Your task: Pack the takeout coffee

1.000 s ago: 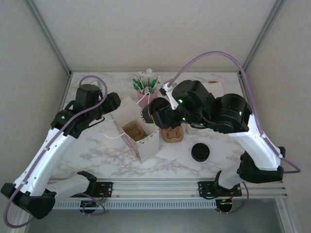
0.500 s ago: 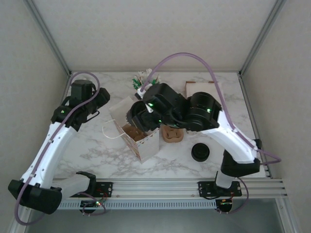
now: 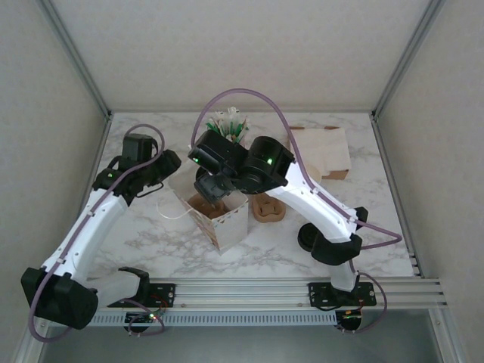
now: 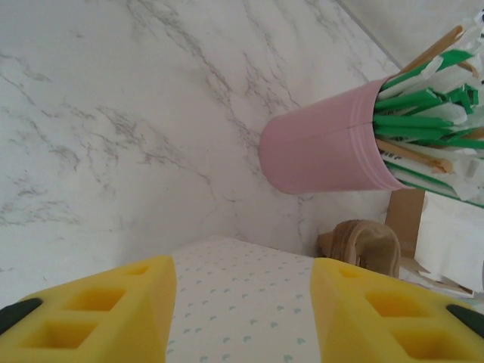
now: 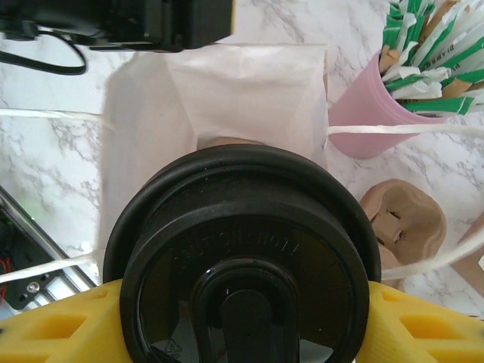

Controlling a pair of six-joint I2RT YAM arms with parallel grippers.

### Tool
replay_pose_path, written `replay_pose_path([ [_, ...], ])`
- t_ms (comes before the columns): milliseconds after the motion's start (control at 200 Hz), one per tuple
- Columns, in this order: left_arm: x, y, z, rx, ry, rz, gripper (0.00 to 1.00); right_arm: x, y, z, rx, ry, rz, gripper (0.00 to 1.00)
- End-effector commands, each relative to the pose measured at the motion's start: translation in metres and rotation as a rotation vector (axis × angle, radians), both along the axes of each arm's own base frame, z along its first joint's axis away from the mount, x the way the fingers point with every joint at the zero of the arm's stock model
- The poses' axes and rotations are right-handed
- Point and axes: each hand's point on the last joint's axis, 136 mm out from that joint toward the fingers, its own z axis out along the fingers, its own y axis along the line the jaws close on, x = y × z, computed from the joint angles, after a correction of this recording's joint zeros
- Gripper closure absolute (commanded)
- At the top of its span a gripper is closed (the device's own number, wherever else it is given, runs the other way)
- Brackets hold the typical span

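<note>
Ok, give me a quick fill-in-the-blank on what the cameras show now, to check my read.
1. The right fingers hold the takeout coffee, whose lid is ___.
2. The takeout coffee hangs over the open white paper ___.
3. The green-and-white wrapped sticks stand in a ___ cup.
Missing words: black; bag; pink.

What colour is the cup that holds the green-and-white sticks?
The cup is pink; the left wrist view shows it best.
</note>
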Motion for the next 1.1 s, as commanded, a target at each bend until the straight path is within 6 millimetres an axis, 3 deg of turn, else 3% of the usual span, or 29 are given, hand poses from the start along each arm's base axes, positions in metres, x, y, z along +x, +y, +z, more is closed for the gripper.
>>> replay_pose_path([
  [0,-0.013,-0.006,-0.013,-0.063,0.049,-0.009,0.51,-0.003,0.005,-0.008,-0.021,0.034,0.042,0.38],
  [255,-0.027,-0.017,-0.014,-0.145,0.07,-0.027,0.51,0.001,0.012,-0.034,-0.085,0.075,0.063,0.39],
  [546,-0.033,-0.01,0.017,-0.131,0.004,-0.007,0.47,0.007,0.019,-0.048,-0.115,0.081,0.061,0.4],
  [661,-0.033,0.004,0.025,-0.061,-0.014,0.035,0.44,0.009,0.021,-0.051,-0.117,0.084,0.065,0.4],
  [931,-0.038,0.058,0.047,0.122,-0.106,0.223,0.4,0.006,0.027,-0.065,-0.141,0.116,0.093,0.41],
  [1096,-0.035,0.068,0.031,0.105,-0.08,0.27,0.46,0.005,0.031,-0.069,-0.142,0.129,0.108,0.42],
])
